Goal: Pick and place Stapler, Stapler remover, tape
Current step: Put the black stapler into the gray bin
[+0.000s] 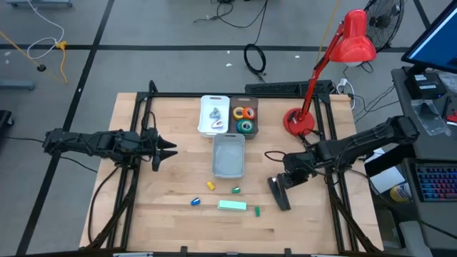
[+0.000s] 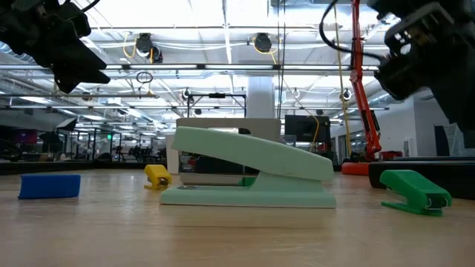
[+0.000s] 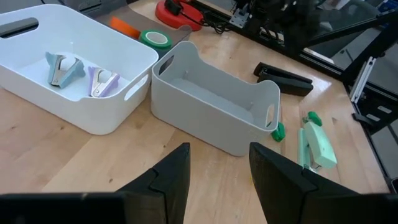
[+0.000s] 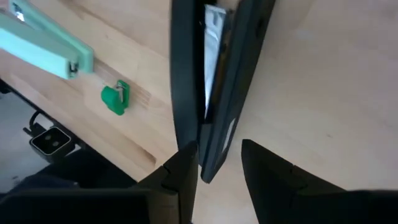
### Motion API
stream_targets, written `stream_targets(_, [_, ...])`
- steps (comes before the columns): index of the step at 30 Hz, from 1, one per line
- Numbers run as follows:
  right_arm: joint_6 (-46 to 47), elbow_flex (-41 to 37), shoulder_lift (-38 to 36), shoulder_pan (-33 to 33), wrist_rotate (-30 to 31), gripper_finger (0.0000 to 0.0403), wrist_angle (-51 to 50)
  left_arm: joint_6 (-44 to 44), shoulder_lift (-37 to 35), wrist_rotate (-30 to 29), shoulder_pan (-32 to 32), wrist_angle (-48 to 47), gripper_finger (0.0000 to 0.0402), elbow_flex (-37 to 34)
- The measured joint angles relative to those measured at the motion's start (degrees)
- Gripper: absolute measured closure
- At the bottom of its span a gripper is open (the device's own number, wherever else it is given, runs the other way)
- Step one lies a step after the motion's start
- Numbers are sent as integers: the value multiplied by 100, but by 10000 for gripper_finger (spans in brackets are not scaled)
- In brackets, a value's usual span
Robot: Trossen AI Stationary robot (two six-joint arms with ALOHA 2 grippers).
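Right gripper [image 1: 283, 183] hangs low over the rear end of the black stapler [image 1: 279, 193], its fingers spread to either side of the stapler's end without closing on it; in the right wrist view the black stapler [image 4: 214, 81] lies on its side between the two fingers [image 4: 180, 171]. Left gripper [image 1: 168, 150] waits above the table's left half, fingers apart and holding nothing, pointed toward the bins.

On the wooden table [image 1: 178, 185], the grey bin [image 1: 228, 155] sits at the centre with nothing showing inside it. Just behind it, the white bin [image 1: 214, 114] holds two staple removers [image 3: 62, 67], and the dark tray [image 1: 245, 118] beside it holds the tape rolls [image 1: 244, 113], with orange and green ones showing.

Near the front edge lies the mint-green stapler [image 1: 232, 205], flat on its base. Around it are small pieces: a blue one [image 1: 194, 202], a yellow one [image 1: 211, 185], and two green ones [image 1: 235, 190], all well apart from the bins.
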Motion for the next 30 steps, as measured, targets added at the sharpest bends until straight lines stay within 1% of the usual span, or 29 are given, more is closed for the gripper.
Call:
stream_targets(3, [255, -328, 0, 0, -231, 287, 461, -4, -1, 0, 0, 2, 236, 0])
stream_targets(6, [419, -538, 2, 0, -255, 287, 820, -18, -1, 2, 0, 4, 236, 0])
stream_targets(14, [566, -622, 0, 16, -253, 287, 1179, -20, -1, 9, 0, 7, 236, 0])
stream_targets(20, [766, -620, 0, 100, -198, 287, 1087, 7, 0, 4, 0, 2, 236, 0])
stream_targets(22, [760, -620, 0, 101, -77, 287, 1051, 35, 0, 0, 0, 2, 236, 0])
stream_targets(30, [715, -620, 116, 96, 62, 287, 1048, 153, -1, -5, 0, 9, 236, 0])
